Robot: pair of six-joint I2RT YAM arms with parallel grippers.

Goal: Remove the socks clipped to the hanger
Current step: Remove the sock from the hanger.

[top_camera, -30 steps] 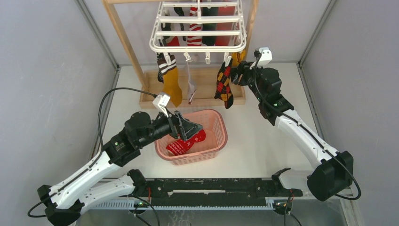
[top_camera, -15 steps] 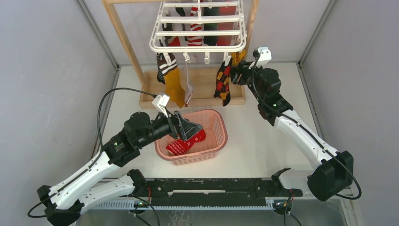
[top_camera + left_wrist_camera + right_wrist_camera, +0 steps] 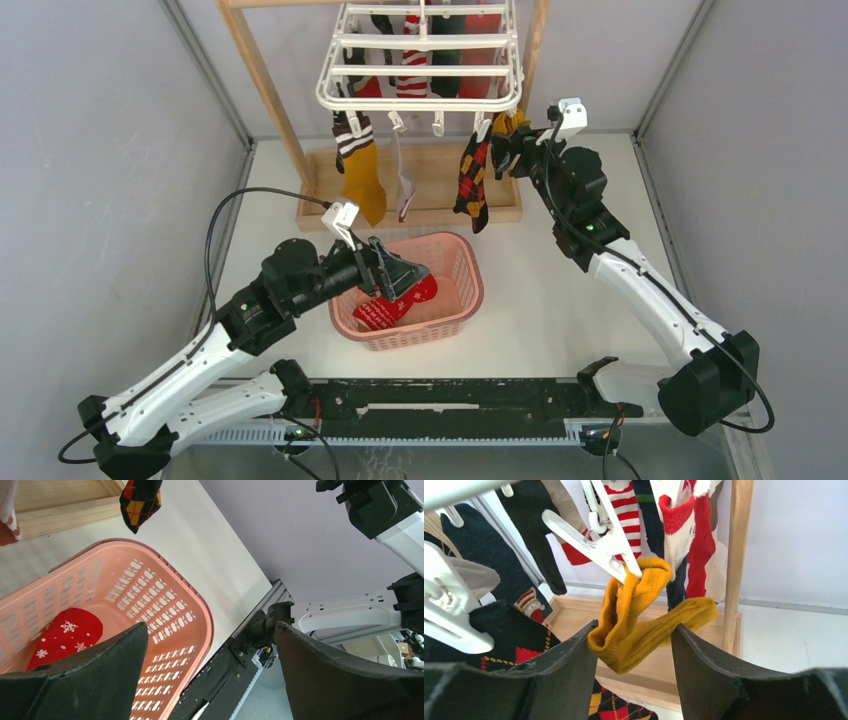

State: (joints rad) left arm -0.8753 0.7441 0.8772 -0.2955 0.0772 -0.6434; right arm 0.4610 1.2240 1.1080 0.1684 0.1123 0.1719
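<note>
Since a second before, the right arm had lifted and pushed in toward the hanger's (image 3: 425,71) near right corner, and the argyle sock (image 3: 473,185) had swung a little; the left arm had not shifted. Socks hung from the white frame's clips, with red, black and red-and-white striped ones further back. At that right corner a mustard yellow sock (image 3: 644,625) dangled bunched from a white clip (image 3: 609,550). The right pincer (image 3: 634,630) stood partly open with this sock between its fingers, and whether either finger pressed it could not be told. Along the front edge also hung a mustard sock with brown and white bands (image 3: 365,180) and a grey sock (image 3: 405,190).

Below, the pink basket (image 3: 465,270) sat on the bench (image 3: 560,300), just in front of the wooden stand's (image 3: 260,80) base. One red sock with white snowflakes (image 3: 395,305) lay inside it. The left pincer (image 3: 210,627) hung over the basket's near left part, jaws spread wide and gripping nothing.

Grey walls closed the bench on both sides. Bare bench lay to the right of the basket, under the right arm. The stand's right post rose just beside the clipped yellow sock
</note>
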